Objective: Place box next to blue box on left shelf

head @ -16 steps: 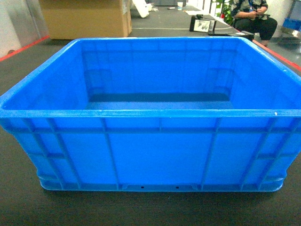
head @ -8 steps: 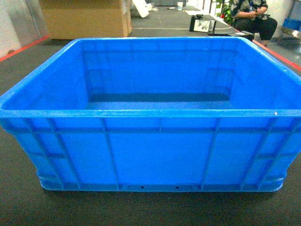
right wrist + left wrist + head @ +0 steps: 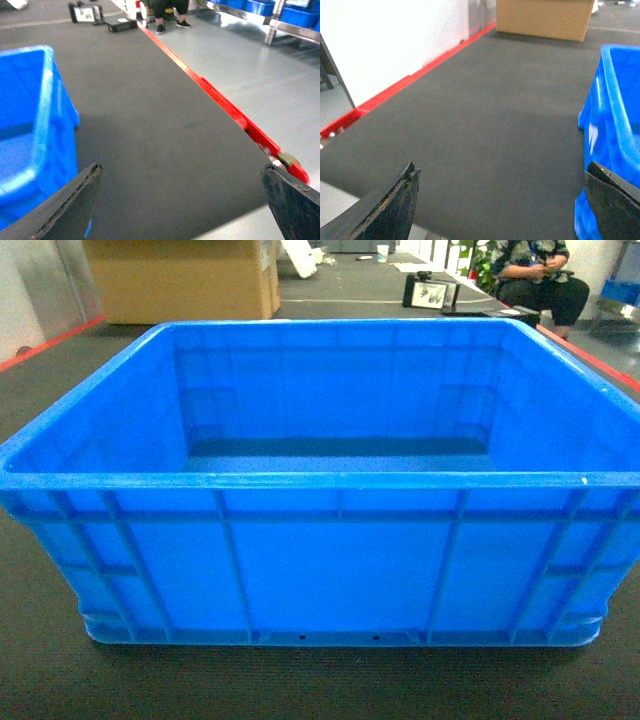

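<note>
- Directly ahead in my head view sits the box, upright on the dark mat, its near ribbed wall facing me and its thick rim level across the frame.
- Box interior: open top, glossy blue floor, nothing lying in it that I can see.
- My left claw hangs over the mat to the left of the box; both black fingertips show at the bottom corners of the left wrist view, spread wide apart, nothing between them.
- Left wrist view: the box's left corner and rim stand at the right edge, just beside my right-hand fingertip; I cannot tell whether that fingertip touches the wall.
- My right claw hangs to the right of the box, fingertips likewise spread wide and holding nothing; the box's right end fills the left side of that view, near my left-hand fingertip.
- Neither claw appears in the head view.
- Surroundings: a red floor strip borders the mat on the right, with pale grey floor beyond; a matching red strip runs along the white wall on the left.
- Behind the box: a large cardboard carton at upper left, and a seated person in dark clothes at upper right.
- Roller shelf visible at the upper right of the right wrist view.
</note>
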